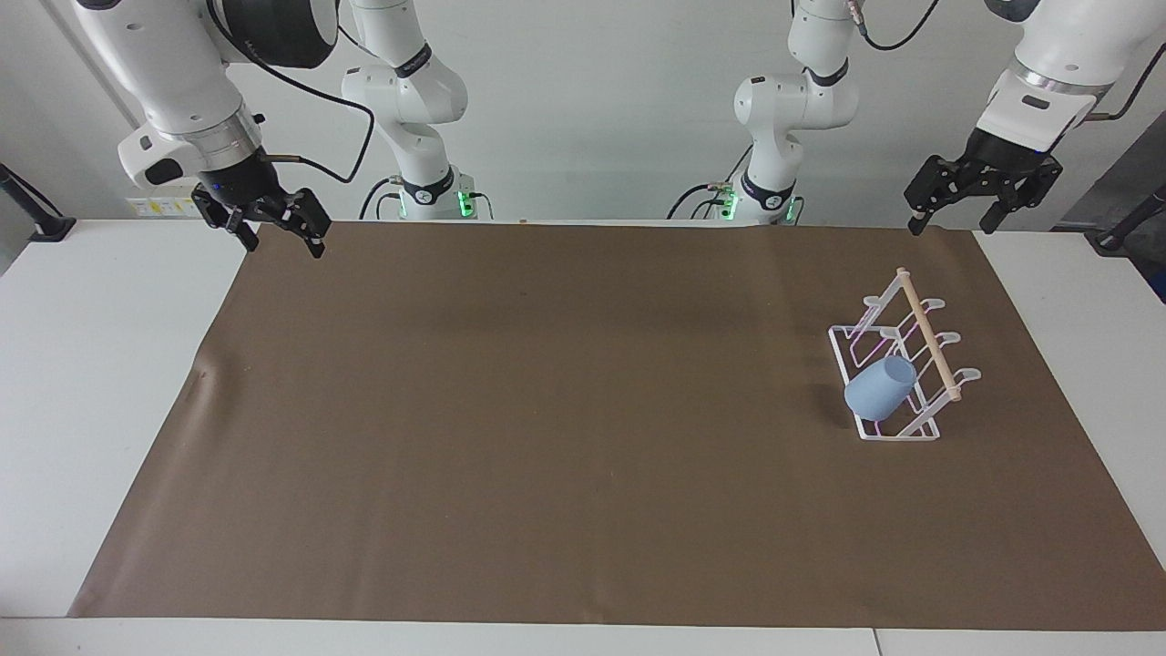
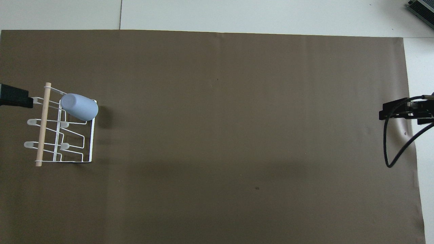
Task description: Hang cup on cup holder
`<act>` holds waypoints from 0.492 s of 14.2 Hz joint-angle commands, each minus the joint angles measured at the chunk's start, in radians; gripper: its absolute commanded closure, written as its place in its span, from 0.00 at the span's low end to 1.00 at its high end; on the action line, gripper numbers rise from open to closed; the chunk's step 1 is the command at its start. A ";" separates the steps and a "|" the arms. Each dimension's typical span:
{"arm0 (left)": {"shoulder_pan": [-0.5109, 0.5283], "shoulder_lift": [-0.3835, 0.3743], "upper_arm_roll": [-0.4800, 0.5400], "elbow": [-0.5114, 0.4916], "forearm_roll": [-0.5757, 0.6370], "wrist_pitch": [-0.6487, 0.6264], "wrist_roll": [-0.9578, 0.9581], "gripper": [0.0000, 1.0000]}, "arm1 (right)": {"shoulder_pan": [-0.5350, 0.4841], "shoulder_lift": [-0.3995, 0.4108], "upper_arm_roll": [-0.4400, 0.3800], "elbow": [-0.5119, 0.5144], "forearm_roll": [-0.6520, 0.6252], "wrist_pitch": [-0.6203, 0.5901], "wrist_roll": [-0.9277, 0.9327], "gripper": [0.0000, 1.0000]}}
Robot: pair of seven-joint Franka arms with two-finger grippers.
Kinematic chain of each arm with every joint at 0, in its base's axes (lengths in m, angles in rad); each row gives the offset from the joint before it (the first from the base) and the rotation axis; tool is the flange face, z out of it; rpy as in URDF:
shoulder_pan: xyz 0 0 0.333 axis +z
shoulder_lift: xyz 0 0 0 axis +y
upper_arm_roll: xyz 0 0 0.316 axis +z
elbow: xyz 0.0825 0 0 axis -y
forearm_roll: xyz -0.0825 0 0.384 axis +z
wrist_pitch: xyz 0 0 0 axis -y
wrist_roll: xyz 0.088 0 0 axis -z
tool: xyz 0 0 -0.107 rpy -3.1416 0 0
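The light blue cup (image 1: pixel 880 388) hangs upside down and tilted on a prong of the white cup holder (image 1: pixel 911 428), at the rack's end farther from the robots; it also shows in the overhead view (image 2: pixel 79 107) on the cup holder (image 2: pixel 91 142). The rack stands on the brown mat toward the left arm's end of the table. My left gripper (image 1: pixel 953 215) is open and empty, raised high near the mat's corner, apart from the rack; only its tip (image 2: pixel 15 97) shows in the overhead view. My right gripper (image 1: pixel 281 232) is open and empty, waiting over the mat's other near corner.
A brown mat (image 1: pixel 565 428) covers most of the white table (image 1: pixel 82 364). A black cable (image 2: pixel 390 142) loops down from the right arm over the mat's edge.
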 commanded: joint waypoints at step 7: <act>-0.010 -0.029 0.009 -0.030 -0.013 -0.016 0.017 0.00 | -0.003 -0.007 0.006 -0.008 -0.009 -0.007 0.015 0.00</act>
